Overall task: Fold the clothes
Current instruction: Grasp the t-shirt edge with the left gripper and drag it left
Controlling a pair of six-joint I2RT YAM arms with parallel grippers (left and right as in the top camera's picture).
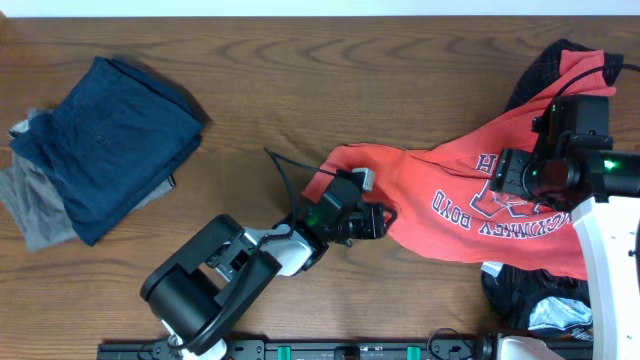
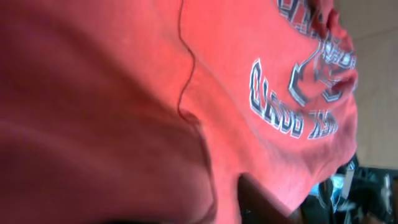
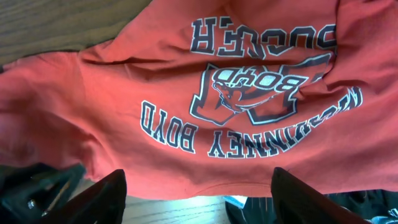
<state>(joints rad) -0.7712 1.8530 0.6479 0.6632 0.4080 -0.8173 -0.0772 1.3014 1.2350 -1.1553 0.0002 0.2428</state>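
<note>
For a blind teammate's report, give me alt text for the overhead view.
A coral-red T-shirt with a navy-and-white chest graphic lies rumpled on the right of a wooden table, the left tool at its left edge and the right tool over its graphic. A folded navy garment sits on grey cloth at left.

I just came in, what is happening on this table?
A coral-red T-shirt lies crumpled, print up, over a dark clothes pile. The left pincer is at its edge; whether it grips is not clear. The right pincer hangs open above the print. A folded navy garment lies apart.
</note>
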